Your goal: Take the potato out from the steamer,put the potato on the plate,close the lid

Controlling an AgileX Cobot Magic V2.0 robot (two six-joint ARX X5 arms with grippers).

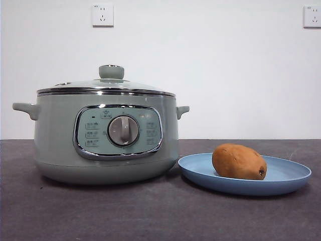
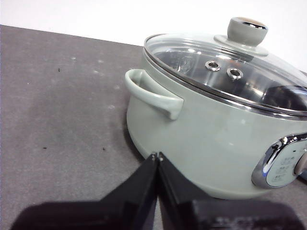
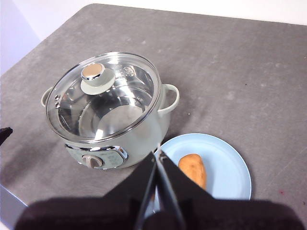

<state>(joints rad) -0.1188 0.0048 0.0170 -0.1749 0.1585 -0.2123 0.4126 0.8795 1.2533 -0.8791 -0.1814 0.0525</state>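
In the front view, the steamer (image 1: 105, 138) is seen standing on the dark table (image 1: 150, 216), with the lid (image 1: 106, 86) seated on its chrome rim. Little of the lid's glass dome can be made out from this low angle; mainly the rim band and the knob are shown. Just beside the steamer, the plate (image 1: 286, 181) is set on the table, its near edge almost meeting the pot's base, though contact cannot be confirmed. The potato (image 1: 239, 161) lies on the plate, a dark spot at one end. No arm is seen here. Two wall sockets (image 1: 103, 14) are fixed high on the wall; the second is cut off by the frame edge.

In the left wrist view, the left gripper (image 2: 157, 155) is shown with its jaws pressed together, nothing held, hovering near the steamer's side below one handle (image 2: 156, 96). The control panel (image 2: 283, 163) is cut by the picture's edge.

In the right wrist view, the right gripper (image 3: 157, 153) is likewise closed and empty, held above the gap between steamer and plate. Part of the potato and plate is hidden behind its jaws.
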